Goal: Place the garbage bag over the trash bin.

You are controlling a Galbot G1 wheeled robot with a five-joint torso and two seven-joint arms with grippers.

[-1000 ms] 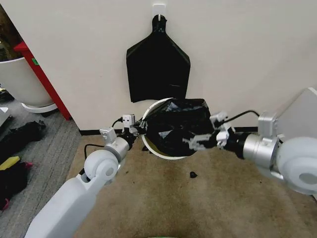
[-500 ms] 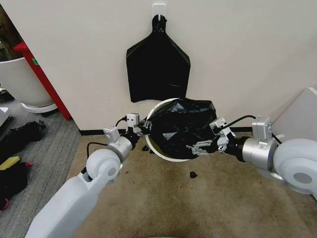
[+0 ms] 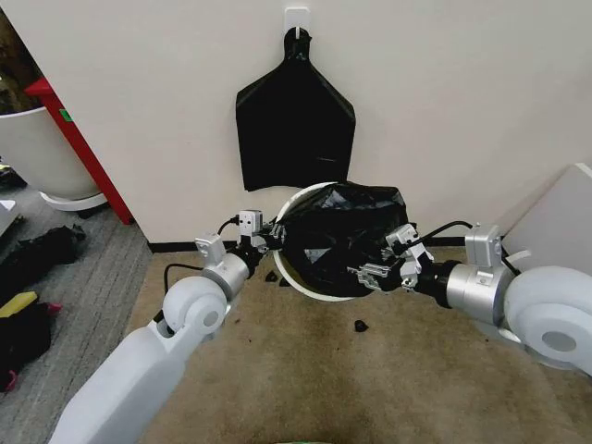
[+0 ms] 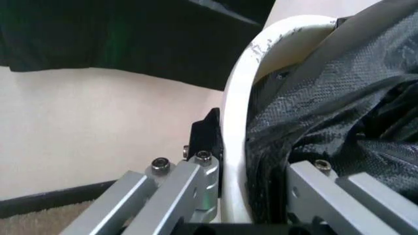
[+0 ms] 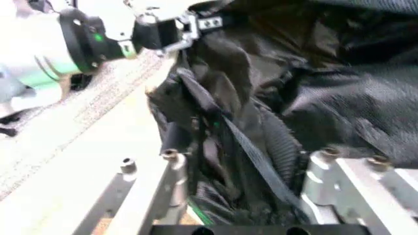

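The trash bin [image 3: 289, 211] is tipped so its mouth faces me, close to the wall. The garbage bag [image 3: 344, 231] sits crumpled in its mouth and hangs over the far right rim. My left gripper [image 3: 268, 239] is shut on the bin's left rim [image 4: 238, 98], one finger outside and one inside against the bag [image 4: 326, 98]. At the bin's lower right edge my right gripper [image 3: 373, 271] is open. Loose folds of the bag [image 5: 313, 88] lie between its fingers [image 5: 171, 164]. The left gripper [image 5: 163, 29] also shows in the right wrist view.
A flat bunch of black bags [image 3: 296, 120] hangs from a wall hook above the bin. A large white planter pot [image 3: 37, 153] and a red post [image 3: 79, 139] stand at the left. A black scrap [image 3: 360, 326] lies on the carpet. A white panel [image 3: 560, 208] stands at the right.
My right gripper has moved down at the bin's near rim. The bag has shifted slightly right with the bin. The left gripper has edged right.
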